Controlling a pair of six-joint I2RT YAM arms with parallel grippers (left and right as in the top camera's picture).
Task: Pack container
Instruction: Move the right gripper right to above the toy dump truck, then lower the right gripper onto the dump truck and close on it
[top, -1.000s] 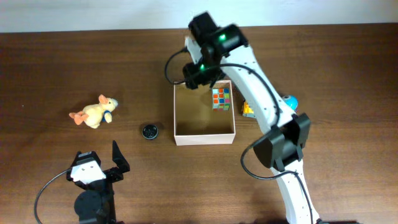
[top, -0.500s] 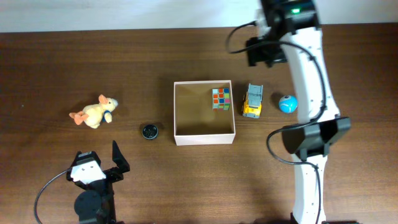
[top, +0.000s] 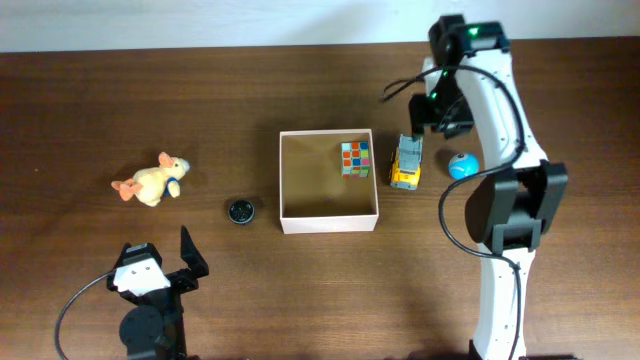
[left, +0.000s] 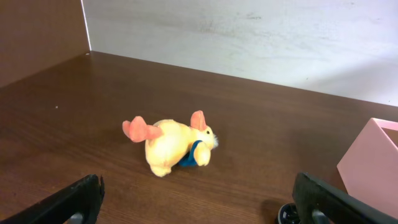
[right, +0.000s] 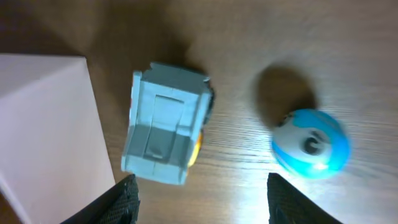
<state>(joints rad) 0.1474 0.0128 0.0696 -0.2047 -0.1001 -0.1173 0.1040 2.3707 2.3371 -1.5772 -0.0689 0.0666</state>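
Observation:
The container (top: 329, 212) is a square white-walled box with a tan inside at table centre. A colourful cube (top: 355, 158) lies in its far right corner. A yellow and grey toy truck (top: 406, 161) stands just right of the box, and it shows in the right wrist view (right: 165, 124) next to a blue ball (right: 310, 144) and the box wall (right: 50, 124). My right gripper (top: 437, 115) is open and empty, above and behind the truck and ball (top: 461, 166). My left gripper (top: 158, 272) is open near the front edge; a yellow plush duck (left: 173, 144) lies ahead of it.
A small black round cap (top: 240, 211) lies left of the box, and its edge shows in the left wrist view (left: 287, 214). The plush duck (top: 152, 181) is at the far left. A light wall runs along the table's back edge.
My right arm swung from over the box's far left corner to the right, then came down toward the truck and ball. The left arm and the objects have not moved.

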